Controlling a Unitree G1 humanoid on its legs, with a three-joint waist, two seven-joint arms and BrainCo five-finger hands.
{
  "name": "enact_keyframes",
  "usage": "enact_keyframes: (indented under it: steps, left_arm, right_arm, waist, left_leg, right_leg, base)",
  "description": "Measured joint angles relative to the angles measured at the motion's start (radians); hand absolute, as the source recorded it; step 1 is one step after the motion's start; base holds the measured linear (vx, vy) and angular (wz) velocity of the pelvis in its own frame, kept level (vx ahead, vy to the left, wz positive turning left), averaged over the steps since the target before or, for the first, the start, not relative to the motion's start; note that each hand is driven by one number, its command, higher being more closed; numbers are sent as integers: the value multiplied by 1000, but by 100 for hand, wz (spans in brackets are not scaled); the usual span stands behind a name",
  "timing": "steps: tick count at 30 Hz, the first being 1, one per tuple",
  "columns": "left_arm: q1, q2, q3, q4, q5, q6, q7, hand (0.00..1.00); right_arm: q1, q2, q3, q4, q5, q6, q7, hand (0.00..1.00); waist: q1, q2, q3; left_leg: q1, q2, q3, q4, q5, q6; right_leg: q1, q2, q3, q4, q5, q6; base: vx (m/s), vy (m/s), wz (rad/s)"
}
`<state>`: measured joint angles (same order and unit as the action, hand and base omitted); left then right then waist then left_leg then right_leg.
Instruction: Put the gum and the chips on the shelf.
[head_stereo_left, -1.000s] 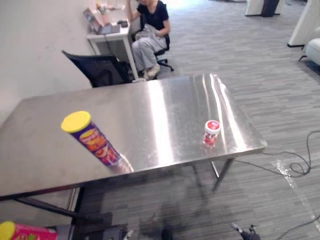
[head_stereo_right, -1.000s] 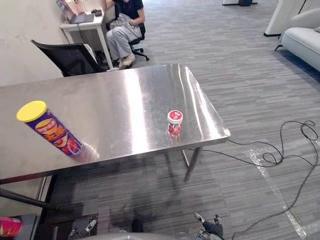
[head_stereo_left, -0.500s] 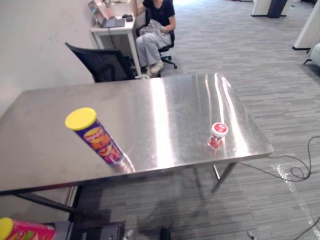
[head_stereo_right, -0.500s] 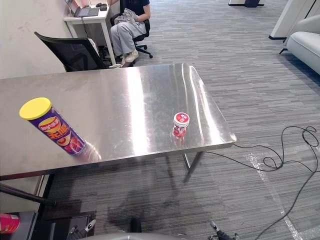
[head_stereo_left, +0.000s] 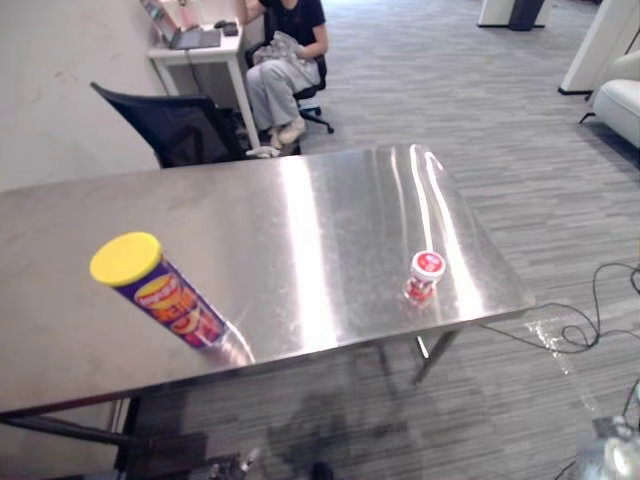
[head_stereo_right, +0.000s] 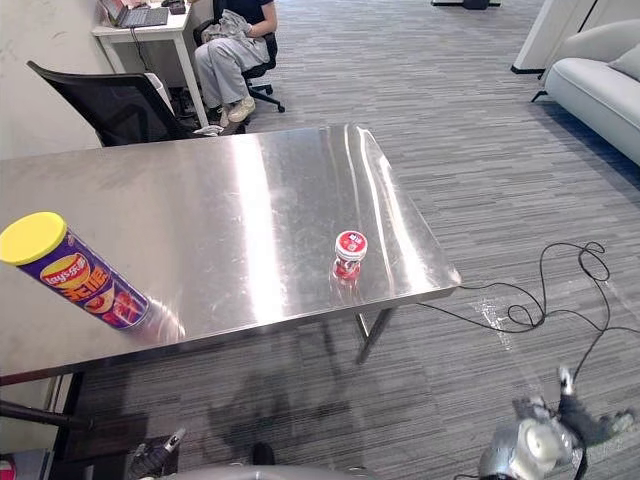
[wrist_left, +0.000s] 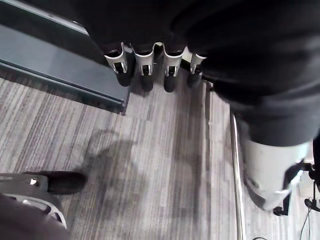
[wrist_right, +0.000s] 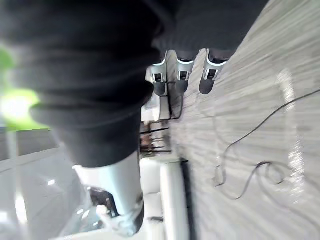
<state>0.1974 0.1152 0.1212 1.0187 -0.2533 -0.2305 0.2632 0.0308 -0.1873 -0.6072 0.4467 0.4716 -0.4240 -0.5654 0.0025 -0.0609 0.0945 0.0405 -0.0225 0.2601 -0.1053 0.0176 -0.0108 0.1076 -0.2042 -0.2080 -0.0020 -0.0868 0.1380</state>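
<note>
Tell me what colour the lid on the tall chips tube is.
Bright yellow lid, clearest in the right eye view.

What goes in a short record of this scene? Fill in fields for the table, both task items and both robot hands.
table: steel, holds both items
chips: yellow-lidded can standing front left
gum: small red tub standing front right
left robot hand: open, empty, above floor
right robot hand: open, empty, above floor
background: person seated at desk

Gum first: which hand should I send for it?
Right, probably. The gum stands near the table's right end, on the side where the right hand hangs open; the chips can on the left suits the left hand.
</note>
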Motion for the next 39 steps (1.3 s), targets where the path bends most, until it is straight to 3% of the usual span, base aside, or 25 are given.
enact_keyframes:
  steps: [5,9,10,13,15,21,29,34,39]
  left_arm:
    - [1,5,-31,-26,1,24,8,0]
    - [2,10,-41,-26,39,24,15,0]
    - [2,15,-50,-26,41,24,15,0]
    - [5,20,-59,-24,42,23,15,0]
    - [7,25,-72,-24,42,21,17,0]
    - [31,30,-79,-22,79,14,17,0]
    - [37,32,-94,3,80,-2,17,0]
    - [62,28,-98,16,80,-2,17,0]
    - [76,30,-108,17,82,-2,15,0]
  right_arm:
    - [-10,1,155,-318,-196,29,-17,0]
    - [-13,0,293,-433,-326,60,85,0]
    - [-14,-7,328,-464,-403,76,138,0]
    - [-13,-96,412,-483,-493,94,272,0]
    - [-13,-130,426,-483,-488,95,362,0]
    - [-4,-173,484,-483,-411,94,498,0]
    - [13,-199,539,-503,-403,93,527,0]
    - [13,-238,567,-540,-377,99,569,0]
    - [14,-243,601,-571,-310,129,621,0]
  waist:
    - [-1,-1,0]
    - [-1,0,-2]
    - [-3,0,-3]
    - [-4,0,-4]
    - [-4,0,-4]
    - [-27,6,-10]
    - [-27,13,-15]
    - [-27,33,-26]
    - [-27,25,-30]
  left_leg:
    - [-2,1,4,0,-7,-3]
    - [-10,2,0,0,-5,-1]
    - [-19,2,-3,1,-5,0]
    - [-23,1,-10,7,-4,1]
    - [-23,4,-21,7,-3,3]
    - [-23,17,-29,7,-1,6]
    - [-45,4,-61,3,26,15]
    - [-56,0,-80,0,40,14]
    - [-63,-1,-83,0,43,15]
  right_leg:
    - [-3,3,-1,-4,0,0]
    - [-14,6,-1,-4,0,0]
    - [-21,7,-2,-4,1,1]
    - [-31,10,-6,5,6,7]
    - [-30,17,-12,6,19,7]
    - [-32,26,-23,8,45,0]
    - [-43,14,-60,15,24,-7]
    - [-51,9,-71,22,2,-7]
    - [-54,8,-71,22,2,-7]
  base:
    - [45,0,-4]
    - [54,-11,-4]
    - [58,-11,1]
    - [67,-7,3]
    - [46,-3,7]
    - [0,0,0]
    - [-74,-8,9]
    - [-78,11,10]
    - [-16,7,1]
